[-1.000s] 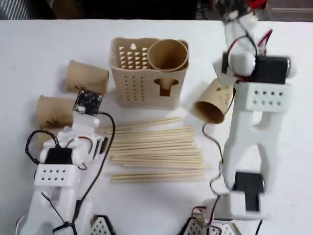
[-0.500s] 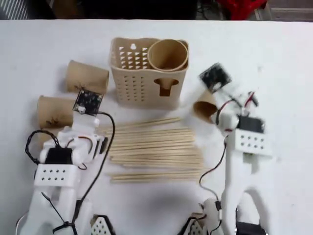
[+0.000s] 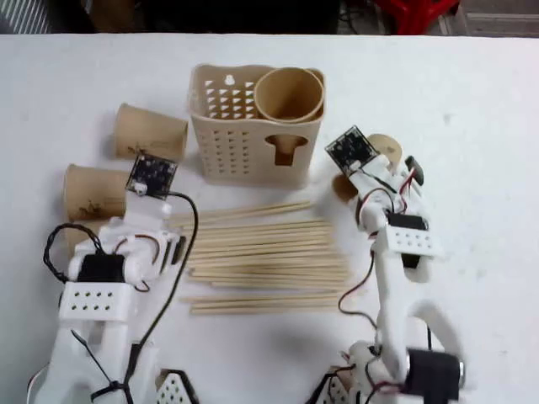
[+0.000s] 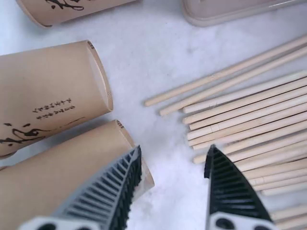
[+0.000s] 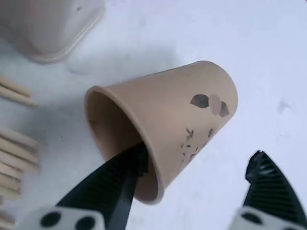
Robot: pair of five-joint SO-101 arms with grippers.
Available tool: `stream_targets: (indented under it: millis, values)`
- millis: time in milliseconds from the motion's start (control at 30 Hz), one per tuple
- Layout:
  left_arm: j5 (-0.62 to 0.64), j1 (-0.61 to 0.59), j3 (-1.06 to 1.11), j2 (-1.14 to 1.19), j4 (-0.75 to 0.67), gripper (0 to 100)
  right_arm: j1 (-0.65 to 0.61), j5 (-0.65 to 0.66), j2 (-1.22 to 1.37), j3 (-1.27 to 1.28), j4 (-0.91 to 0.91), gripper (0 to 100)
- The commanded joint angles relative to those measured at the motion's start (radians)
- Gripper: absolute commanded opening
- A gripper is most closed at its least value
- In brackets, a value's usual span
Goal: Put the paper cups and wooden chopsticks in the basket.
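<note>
Paper cup (image 5: pixel 172 120) apparently between right jaws

Bright even light — soft shadow beside the paper cup (image 5: pixel 192 110) on white table (image 5: pixel 268 57)

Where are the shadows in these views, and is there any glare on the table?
High view: even, soft light, the table shows no glare, faint shadows under the chopsticks. Right wrist view: the tipped paper cup is dark inside, soft shadow beside it. Left wrist view: thin shadows edge the lying cups.
</note>
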Motion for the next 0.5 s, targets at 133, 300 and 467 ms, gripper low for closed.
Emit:
stream_targets:
  millis: [133, 300, 467]
  values:
    - [0.011, -0.005, -0.006, -0.018, -0.023, 23, 0.076, 0.005, 0.114, -0.091, -0.107, 14.1]
    - [0.011, -0.005, -0.006, -0.018, -0.023, 23, 0.171, -0.196, 0.073, -0.157, -0.065, 4.7]
    - [0.011, -0.007, -0.006, -0.018, -0.023, 23, 0.196, -0.307, -0.065, -0.307, 0.268, 1.6]
